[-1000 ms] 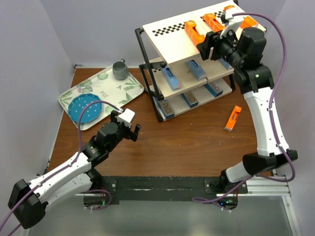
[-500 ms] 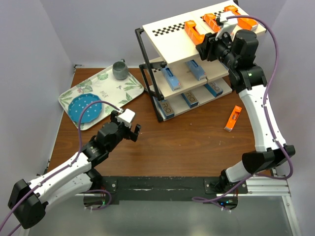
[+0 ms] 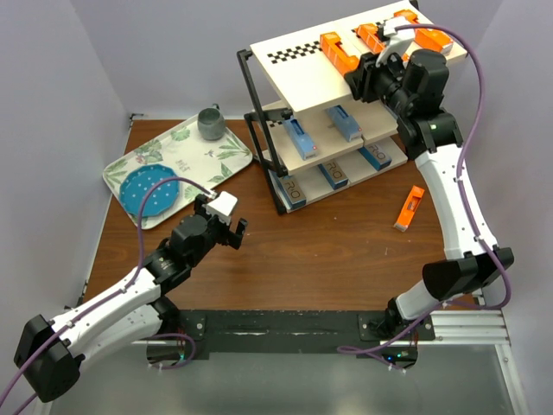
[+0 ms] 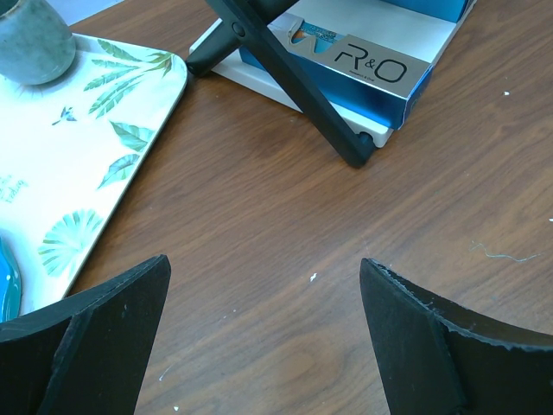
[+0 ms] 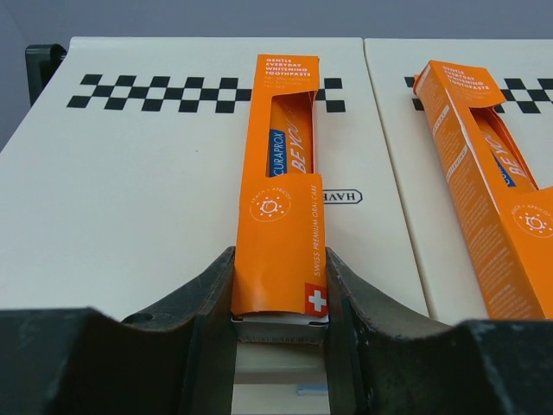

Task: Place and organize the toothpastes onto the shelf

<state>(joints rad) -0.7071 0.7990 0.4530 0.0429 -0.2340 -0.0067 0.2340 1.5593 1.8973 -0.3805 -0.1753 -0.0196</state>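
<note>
1. The right gripper (image 5: 278, 290) has its two fingers closed against the long sides of a slim orange cardboard toothpaste carton (image 5: 280, 199), gripping it at its near end.
2. This carton lies flat on the top cream board of the black-framed three-tier shelf (image 3: 298, 78), which stands at the far right corner of the brown wooden bench (image 3: 328, 251). It runs lengthwise up the slant, beside a second orange carton (image 5: 492, 190).
3. It is probably light and hollow. The card is thin, with what looks like a window, so a hard squeeze would likely dent it. Its glossy faces may also slide on the slanted board.
4. The safest hold seems to be across the narrow width near an end flap, where the folds stiffen the card.
5. The left gripper (image 4: 263, 294) hangs with its fingers wide apart and holds nothing. It is over bare wood left of the bench's centre.
6. A loose orange carton (image 3: 409, 207) lies on the wood near the right edge.
</note>
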